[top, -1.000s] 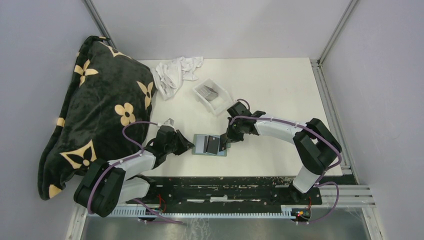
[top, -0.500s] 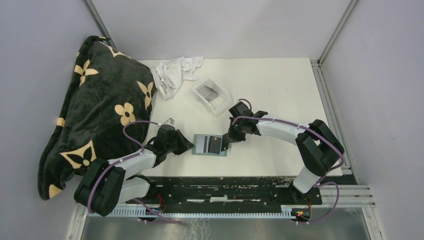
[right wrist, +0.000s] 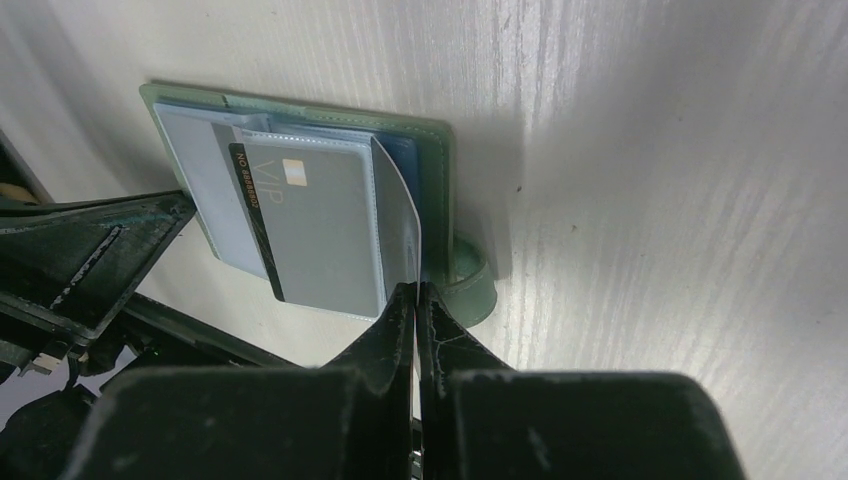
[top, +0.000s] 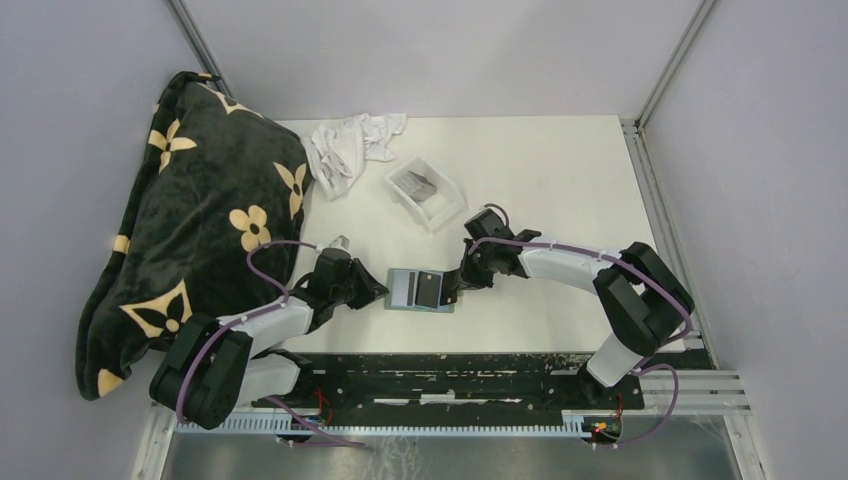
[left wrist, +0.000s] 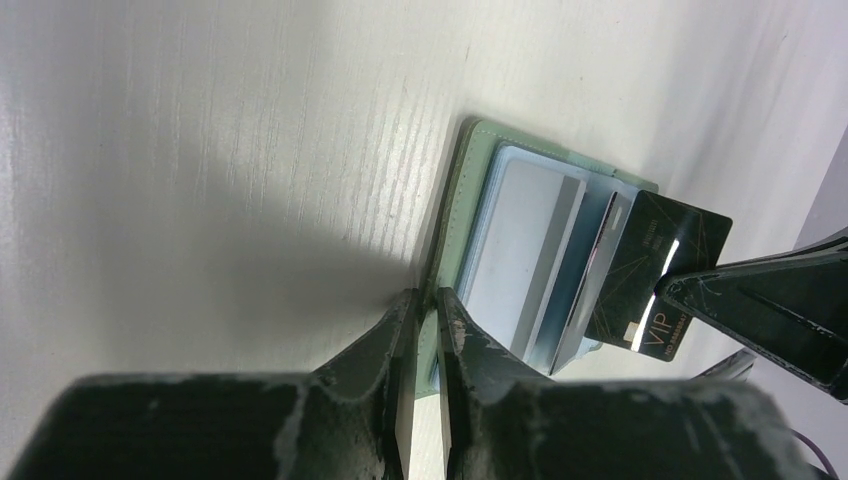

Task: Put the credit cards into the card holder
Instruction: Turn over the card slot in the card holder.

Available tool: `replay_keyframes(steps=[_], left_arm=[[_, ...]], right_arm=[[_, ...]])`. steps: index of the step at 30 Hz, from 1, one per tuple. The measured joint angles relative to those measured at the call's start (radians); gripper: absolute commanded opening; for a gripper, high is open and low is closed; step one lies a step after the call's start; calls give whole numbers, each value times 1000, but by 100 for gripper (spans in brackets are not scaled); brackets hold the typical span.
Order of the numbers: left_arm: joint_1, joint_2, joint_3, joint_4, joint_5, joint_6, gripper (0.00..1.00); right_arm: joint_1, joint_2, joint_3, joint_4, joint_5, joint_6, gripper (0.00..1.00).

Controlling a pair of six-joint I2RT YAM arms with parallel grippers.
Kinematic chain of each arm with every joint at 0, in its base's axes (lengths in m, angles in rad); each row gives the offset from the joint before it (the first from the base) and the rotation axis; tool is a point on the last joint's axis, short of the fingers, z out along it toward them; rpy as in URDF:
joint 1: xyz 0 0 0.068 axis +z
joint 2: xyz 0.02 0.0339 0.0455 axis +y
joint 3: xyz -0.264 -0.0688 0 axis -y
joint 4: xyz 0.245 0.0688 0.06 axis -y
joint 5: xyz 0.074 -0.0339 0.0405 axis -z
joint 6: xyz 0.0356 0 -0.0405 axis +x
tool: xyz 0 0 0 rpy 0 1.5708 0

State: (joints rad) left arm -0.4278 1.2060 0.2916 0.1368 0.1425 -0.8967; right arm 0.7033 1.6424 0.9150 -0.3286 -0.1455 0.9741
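we see the card holder [top: 404, 289] lying open and flat on the white worktop [top: 540, 170], near its front edge and between the two arms. the left pincer [left wrist: 427, 299] comes in low from the left and grips the holder's green outer edge: its two fingers stand only a sliver apart with that edge caught between them. inside the holder we make out pale blue-grey pockets. a vip card [right wrist: 318, 228] with a dark stripe along one long side lies over the right half. it looks grey from the right wrist, and one corner pokes past the holder's near edge. the right pincer [right wrist: 415, 292] reaches in from the right, its fingers pressed fully together. the tips sit at the lower end of a second, nearly black vip card that stands up beside the first, just left of the holder's snap tab [right wrist: 470, 285]. the second card's edge is pinched between them. further back on the worktop, well apart from the holder, stands a clear tray [top: 447, 207] set at an angle, with a few grey spare cards [top: 420, 185] in it. a crumpled white cloth [top: 350, 145] lies behind and left of the tray. a black blanket [top: 200, 220] with pale flower shapes is heaped over the left edge of the worktop.
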Motion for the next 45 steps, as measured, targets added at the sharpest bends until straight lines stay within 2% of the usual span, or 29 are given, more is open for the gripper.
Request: replay_keyframes(steps=[14, 22, 28, 37, 45], left_arm=[[0, 12, 5, 7, 1, 0, 19], [0, 29, 5, 31, 11, 0, 18], [0, 29, 5, 31, 13, 0, 18], [0, 29, 5, 31, 13, 0, 16], [0, 28, 0, 38, 16, 0, 16]], right_arm=[[-1, -29, -124, 232, -71, 100, 1], [2, -93, -135, 246, -31, 102, 1], [2, -92, -96, 235, -30, 93, 1], [33, -19, 47, 221, -38, 51, 1], [56, 57, 87, 212, -54, 30, 1]])
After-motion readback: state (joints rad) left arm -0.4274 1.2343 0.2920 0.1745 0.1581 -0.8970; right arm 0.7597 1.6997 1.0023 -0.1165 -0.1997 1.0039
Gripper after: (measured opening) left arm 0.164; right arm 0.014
